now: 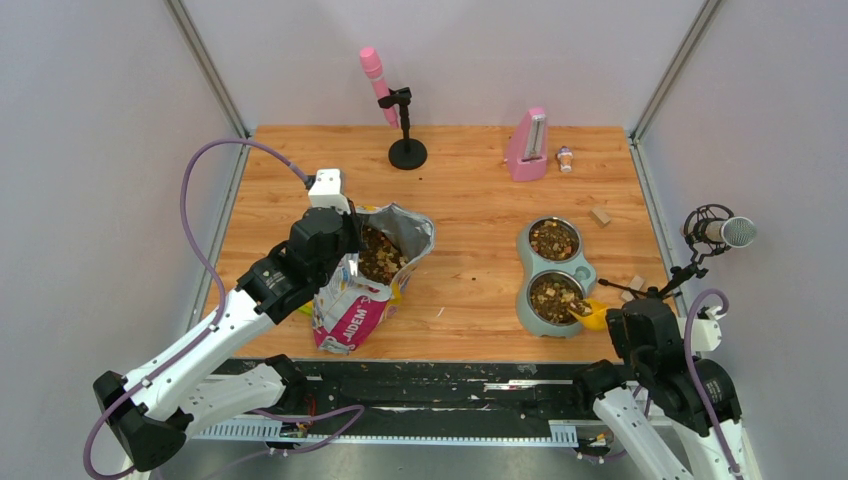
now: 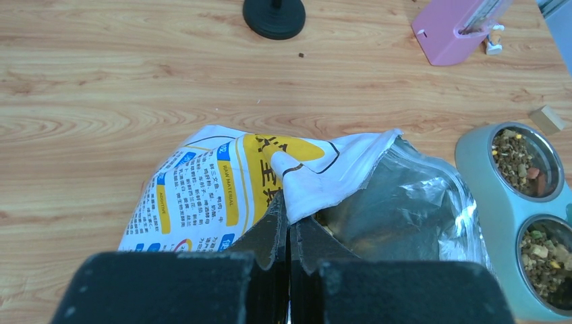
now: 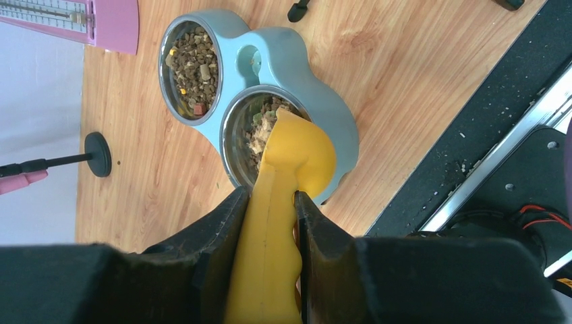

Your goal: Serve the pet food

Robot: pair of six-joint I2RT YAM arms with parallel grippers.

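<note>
The pet food fills both steel cups of a pale teal double bowl [image 1: 524,268]: the far cup [image 1: 553,240] and the near cup [image 1: 555,297]. More pet food [image 1: 378,255] lies in the open printed bag [image 1: 350,312], which stands left of centre. My left gripper [image 2: 289,202] is shut on the bag's torn top edge [image 2: 337,169]. Shut on the handle of a yellow scoop [image 3: 300,152], my right gripper [image 3: 270,196] has the scoop tipped over the near cup [image 3: 253,125]. The scoop's back faces the wrist camera, hiding its contents.
A pink microphone [image 1: 378,82] on a black stand [image 1: 407,153] and a pink metronome [image 1: 527,145] stand at the back. Small wooden blocks [image 1: 600,215] lie right of the bowl. A grey microphone [image 1: 722,232] hangs at the right edge. Crumbs dot the black front strip [image 1: 450,385].
</note>
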